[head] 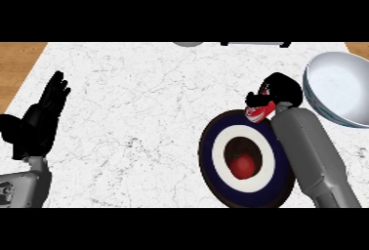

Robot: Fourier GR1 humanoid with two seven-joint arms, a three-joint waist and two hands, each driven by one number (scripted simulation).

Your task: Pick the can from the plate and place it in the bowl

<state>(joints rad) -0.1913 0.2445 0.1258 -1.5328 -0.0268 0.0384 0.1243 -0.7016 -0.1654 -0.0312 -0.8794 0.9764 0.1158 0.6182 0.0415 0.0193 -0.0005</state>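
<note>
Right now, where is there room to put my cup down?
The bare counter between the resting left hand and the plate is free. It's crowded on the right: plate, right hand holding the can, bowl.

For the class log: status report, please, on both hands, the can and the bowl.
Left robot hand open, resting at left. Right robot hand shut on can, above plate rim. Bowl right of it, path looks open.

White marble counter seen from above

The counter top [144,112] is white stone with thin grey veins and fills most of the view. Strips of warm brown wood [18,63] show past its left edge and at the far right corner [358,47]. Grey objects [231,44] lie partly cut off at the far edge. Light is even.
</note>
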